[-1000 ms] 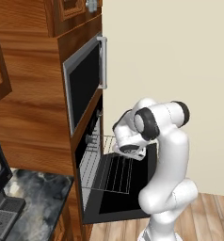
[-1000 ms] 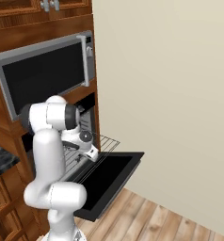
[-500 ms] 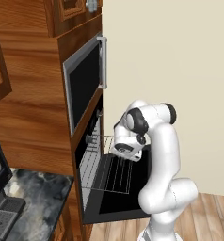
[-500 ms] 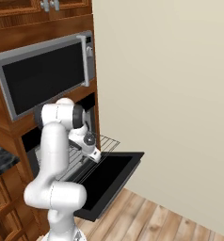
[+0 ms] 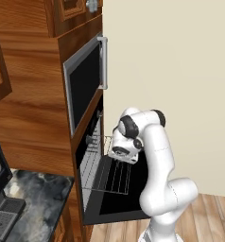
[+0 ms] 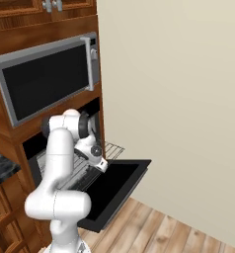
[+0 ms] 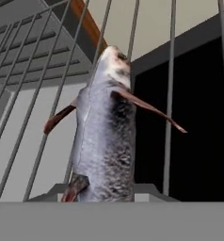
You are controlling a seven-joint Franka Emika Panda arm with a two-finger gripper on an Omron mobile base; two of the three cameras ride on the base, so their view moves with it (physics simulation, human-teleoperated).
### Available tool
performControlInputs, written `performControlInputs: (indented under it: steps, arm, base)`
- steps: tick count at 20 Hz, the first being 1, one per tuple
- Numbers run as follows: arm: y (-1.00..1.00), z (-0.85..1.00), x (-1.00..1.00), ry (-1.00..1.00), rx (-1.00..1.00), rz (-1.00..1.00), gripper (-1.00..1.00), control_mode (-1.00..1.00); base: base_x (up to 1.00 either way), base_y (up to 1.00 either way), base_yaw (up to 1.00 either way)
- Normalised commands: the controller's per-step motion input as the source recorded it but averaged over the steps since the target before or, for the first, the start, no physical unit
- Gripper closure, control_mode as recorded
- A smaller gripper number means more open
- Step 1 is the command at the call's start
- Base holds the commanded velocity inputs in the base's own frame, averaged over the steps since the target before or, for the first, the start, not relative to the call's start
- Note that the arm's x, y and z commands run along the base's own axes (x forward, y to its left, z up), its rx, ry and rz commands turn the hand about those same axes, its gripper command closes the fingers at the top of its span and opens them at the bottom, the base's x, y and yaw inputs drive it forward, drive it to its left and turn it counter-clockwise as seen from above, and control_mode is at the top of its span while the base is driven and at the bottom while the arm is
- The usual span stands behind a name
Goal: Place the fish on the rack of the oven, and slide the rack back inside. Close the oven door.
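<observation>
The grey-brown fish (image 7: 104, 136) hangs right in front of the hand camera, head away, fins spread. My gripper (image 5: 120, 155) is shut on it, and the fish hides the fingertips. The silver wire rack (image 5: 101, 168) is pulled out of the black oven (image 5: 88, 142) over the dropped-down oven door (image 5: 128, 194). The gripper holds the fish just above the rack's outer part, and the rack wires (image 7: 169, 94) run close behind the fish. From the right side, the gripper (image 6: 100, 163) sits over the rack (image 6: 80, 170) above the open door (image 6: 122, 180).
A silver-framed black appliance (image 5: 83, 85) with a vertical handle (image 5: 104, 61) sits directly above the oven. A beige wall (image 5: 180, 71) stands to the right. A dark stone counter (image 5: 29, 194) lies at the lower left, and wooden floor (image 6: 174, 232) is below the door.
The arm has folded in and carried the fish a little further toward the oven, over the pulled-out rack. The rack has slid in slightly and the door has not moved.
</observation>
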Motion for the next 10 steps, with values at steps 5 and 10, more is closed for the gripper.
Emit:
performControlInputs:
  steps: [5, 10]
  arm:
    - [0.00, -0.41, 0.49, 0.00, 0.00, 0.01, 1.00, -1.00]
    - [-0.13, -0.19, 0.13, 0.00, 0.00, 0.00, -1.00, -1.00]
  base:
    - [0.00, 0.00, 0.00]
    - [0.00, 0.00, 0.00]
